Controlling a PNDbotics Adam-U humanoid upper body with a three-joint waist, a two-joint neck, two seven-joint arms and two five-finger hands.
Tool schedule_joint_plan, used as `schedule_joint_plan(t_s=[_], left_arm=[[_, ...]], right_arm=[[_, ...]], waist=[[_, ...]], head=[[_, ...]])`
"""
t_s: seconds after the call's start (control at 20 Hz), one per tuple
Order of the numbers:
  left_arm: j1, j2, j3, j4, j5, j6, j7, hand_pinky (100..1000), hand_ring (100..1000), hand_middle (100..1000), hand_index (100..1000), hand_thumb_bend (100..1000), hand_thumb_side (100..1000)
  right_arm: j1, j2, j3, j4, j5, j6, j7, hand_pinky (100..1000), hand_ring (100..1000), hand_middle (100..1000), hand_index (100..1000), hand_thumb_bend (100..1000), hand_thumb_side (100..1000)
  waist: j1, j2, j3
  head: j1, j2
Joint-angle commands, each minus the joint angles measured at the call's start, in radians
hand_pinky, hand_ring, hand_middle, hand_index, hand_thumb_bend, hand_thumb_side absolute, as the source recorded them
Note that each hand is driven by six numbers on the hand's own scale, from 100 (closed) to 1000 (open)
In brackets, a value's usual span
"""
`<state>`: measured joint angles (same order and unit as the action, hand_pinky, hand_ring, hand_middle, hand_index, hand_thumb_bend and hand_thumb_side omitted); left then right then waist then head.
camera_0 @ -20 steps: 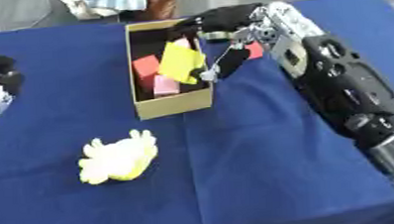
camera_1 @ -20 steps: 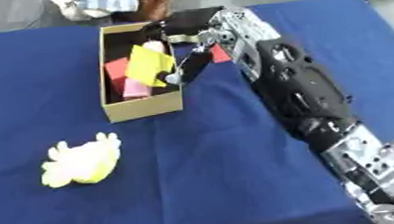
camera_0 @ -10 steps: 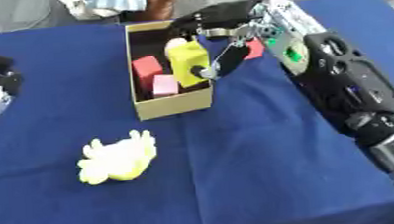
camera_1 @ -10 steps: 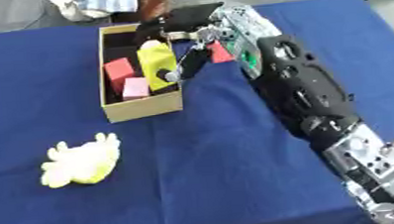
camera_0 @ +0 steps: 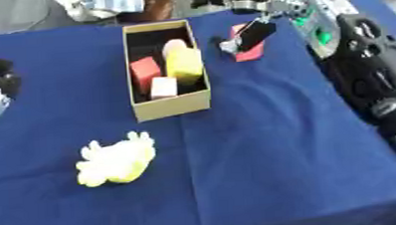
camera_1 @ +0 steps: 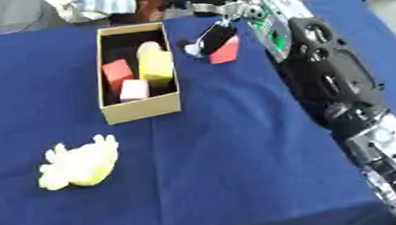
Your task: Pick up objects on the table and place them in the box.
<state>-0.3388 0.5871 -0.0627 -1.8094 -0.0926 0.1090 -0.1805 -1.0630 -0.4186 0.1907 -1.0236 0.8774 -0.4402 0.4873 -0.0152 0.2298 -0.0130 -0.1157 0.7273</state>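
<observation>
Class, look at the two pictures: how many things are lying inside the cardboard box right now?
4 can be seen in the box: a red block, a pale pink block, a yellow block and a pale rounded thing behind it. More may be hidden by the box's walls.

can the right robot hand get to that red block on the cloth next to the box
Probably yes. The right robot hand already hangs right at the red block, which lies on the blue cloth just right of the cardboard box, with nothing between them.
</observation>
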Motion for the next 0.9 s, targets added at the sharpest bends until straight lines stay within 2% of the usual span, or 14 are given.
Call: schedule_joint_plan(t_s=[0.05, 0.5, 0.9], left_arm=[[-0.009, 0.024, 0.013, -0.010, 0.000, 0.000, 0.002, 700, 624, 629, 774, 325, 612], [-0.021, 0.015, 0.011, -0.019, 0.003, -0.002, -0.003, 699, 623, 625, 774, 322, 612], [-0.027, 0.008, 0.008, -0.032, 0.007, -0.004, -0.006, 700, 618, 622, 775, 320, 610]], right_arm=[[-0.011, -0.042, -0.045, 0.043, -0.008, 0.035, -0.021, 956, 1000, 1000, 1000, 100, 498], [-0.002, -0.063, -0.130, 0.207, 0.038, 0.102, -0.087, 961, 1000, 1000, 1000, 100, 461], [-0.001, -0.056, -0.176, 0.313, 0.048, 0.152, -0.161, 959, 994, 1000, 1000, 100, 521]], waist=[[-0.010, -0.030, 0.001], [-0.003, -0.008, 0.042], [0.005, 0.004, 0.086]], head=[[-0.004, -0.016], [-0.038, -0.040], [-0.081, -0.058]])
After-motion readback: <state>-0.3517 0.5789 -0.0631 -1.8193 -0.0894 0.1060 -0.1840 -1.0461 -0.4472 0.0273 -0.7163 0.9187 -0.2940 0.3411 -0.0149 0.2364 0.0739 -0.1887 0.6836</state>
